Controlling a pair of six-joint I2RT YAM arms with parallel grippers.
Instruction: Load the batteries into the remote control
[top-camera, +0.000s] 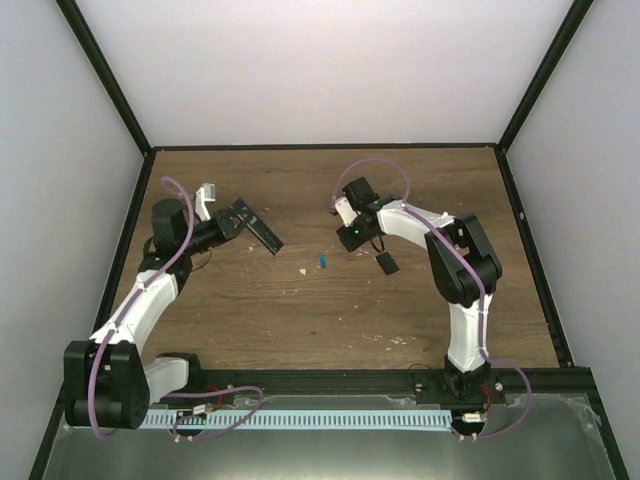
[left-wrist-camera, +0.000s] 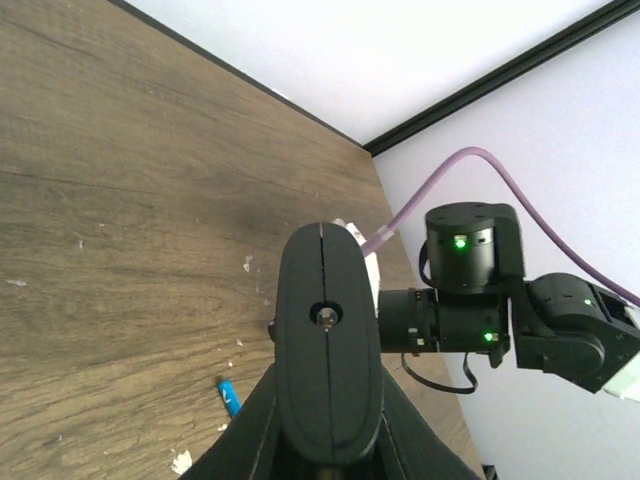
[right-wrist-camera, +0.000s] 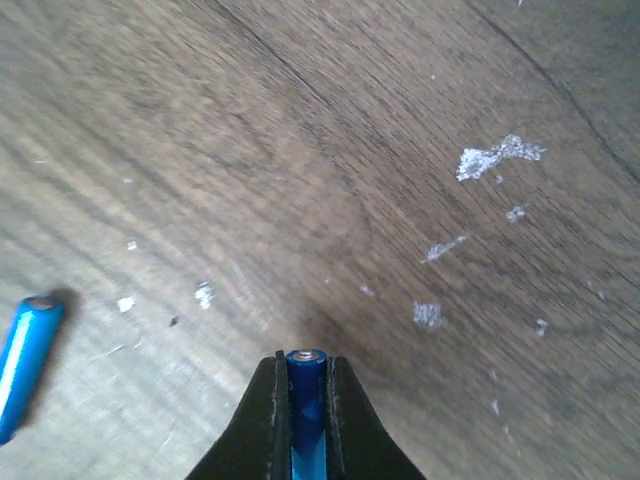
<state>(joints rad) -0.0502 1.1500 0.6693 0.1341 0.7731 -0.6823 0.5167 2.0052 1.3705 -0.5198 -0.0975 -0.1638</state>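
Nearest my overhead lens, both arms rise from the near edge of the brown wooden surface (top-camera: 300, 320), and I see the left pincer (top-camera: 238, 217) clamped on one end of the remote control (top-camera: 262, 230), which juts diagonally toward the middle. Right of centre, the small black cover (top-camera: 386, 263) lies flat beside the right arm's wrist. Smallest of all, one blue battery (right-wrist-camera: 307, 380) sits pinched lengthwise between the narrow tips of the right pincer (right-wrist-camera: 307, 365), while the other battery (right-wrist-camera: 25, 355) lies loose on the wood to its left, among pale specks (right-wrist-camera: 495, 158).
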